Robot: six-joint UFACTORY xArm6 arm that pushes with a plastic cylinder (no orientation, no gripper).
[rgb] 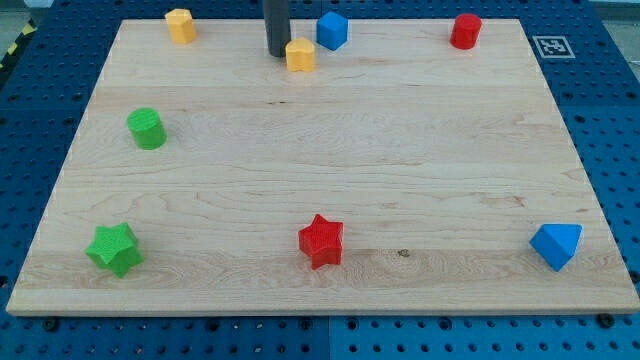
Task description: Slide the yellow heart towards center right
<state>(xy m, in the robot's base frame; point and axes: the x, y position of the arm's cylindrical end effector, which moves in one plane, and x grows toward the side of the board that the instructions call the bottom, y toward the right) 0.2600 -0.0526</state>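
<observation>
Nearest the view's bottom, the green star (113, 249) sits at the left, the red star (321, 241) near the middle and the blue block (556, 245), a wedge-like shape, at the right, all on the wooden bench (330, 160) and all well apart from my work. Further up on the left stands the green cylinder (147, 129). None of these lies between the heart and the centre right of the bench, so I judge the way open.

The step in hand is the push itself, only just begun. The yellow heart (300, 55) sits near the view's top, a little left of the middle, and my tip (277, 52) stands on its left side, touching it or all but touching. My end effector is a bare rod with nothing to open or close, so it holds nothing and can only press against the block.

The next move, I judge, calls for a push to the view's right and downward; my tip would do better a little above the heart's left shoulder, so the block heads diagonally and does not run into the blue block at the top (332, 30), which lies just beside the heart.

My rod stands upright, its upper part leaving the view's top. Farthest off are the yellow block (180, 25) at top left and the red cylinder (465, 31) at top right.
</observation>
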